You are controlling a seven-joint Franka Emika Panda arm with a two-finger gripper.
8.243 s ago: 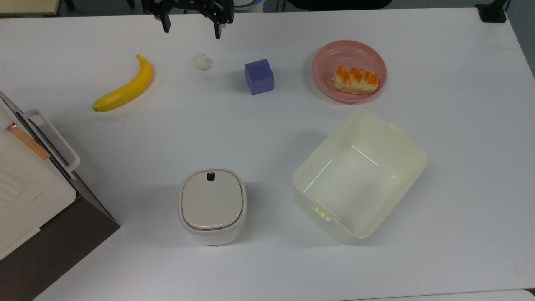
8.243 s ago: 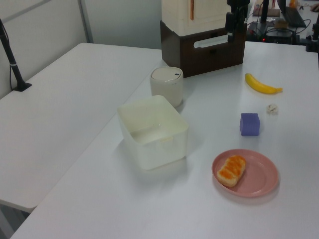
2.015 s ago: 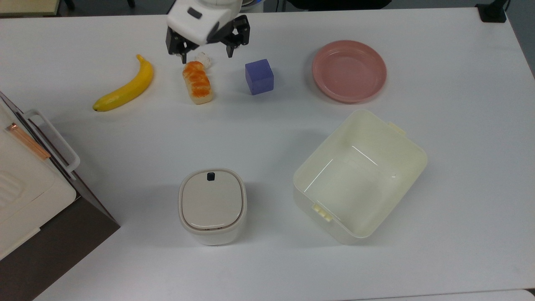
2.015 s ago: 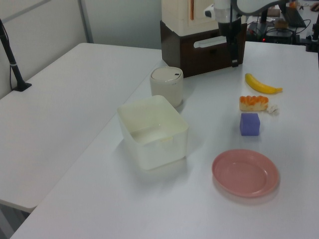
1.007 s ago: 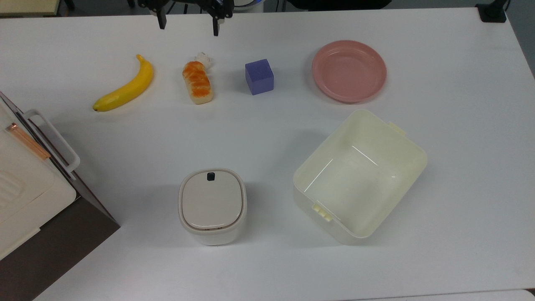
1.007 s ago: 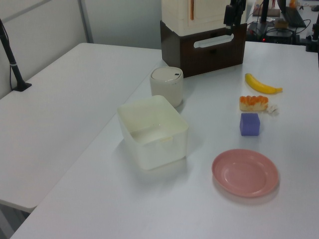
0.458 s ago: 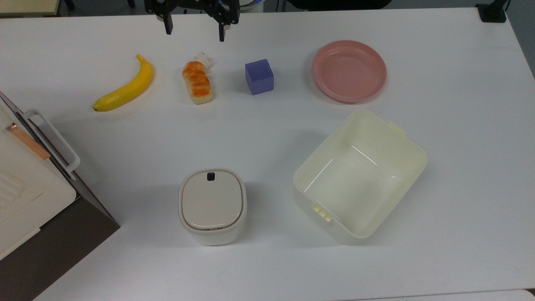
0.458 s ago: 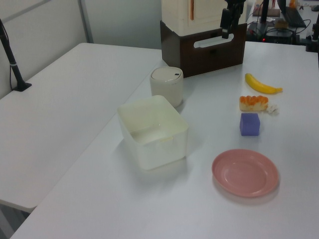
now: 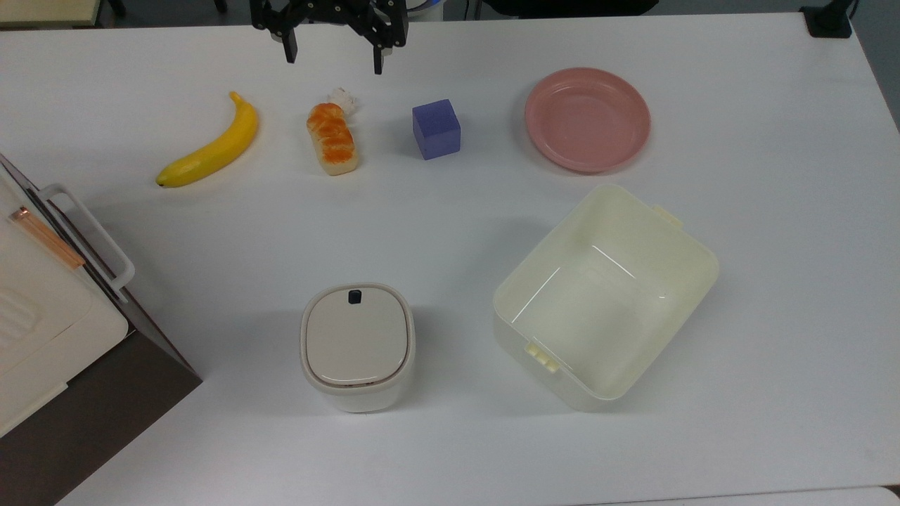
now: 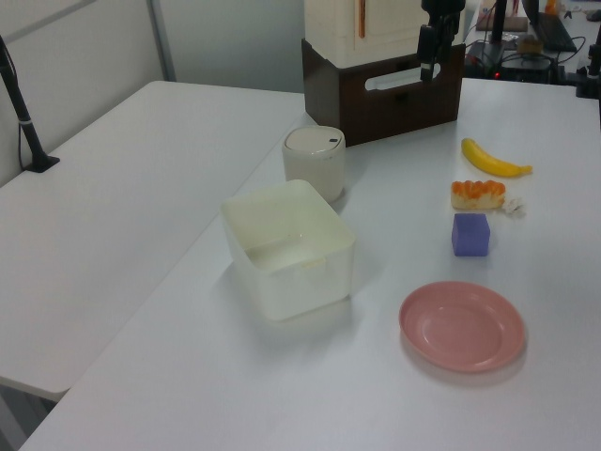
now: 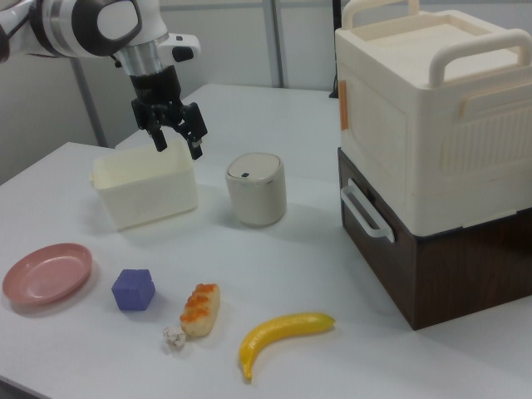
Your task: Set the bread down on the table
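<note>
The bread (image 9: 332, 138) lies on the table (image 9: 450, 436) between the banana (image 9: 209, 144) and the cube (image 9: 436, 128) — its far end touching a small white ball (image 9: 342, 98); the gripper (image 9: 332, 62) hangs above, fingers wide, holding nothing; the pink plate (image 9: 587, 119) is bare.

bread (image 9: 332, 138) hemmed by ball (image 9: 342, 98), banana (image 9: 211, 145), cube (image 9: 436, 128)

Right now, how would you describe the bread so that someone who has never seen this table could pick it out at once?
On the white table, look along the row of small things near the top view's upper edge, between the banana and the purple cube. The bread lies there, a small white lump at its far end. It is a short oblong loaf with pale sides and an orange-brown segmented top.
</note>
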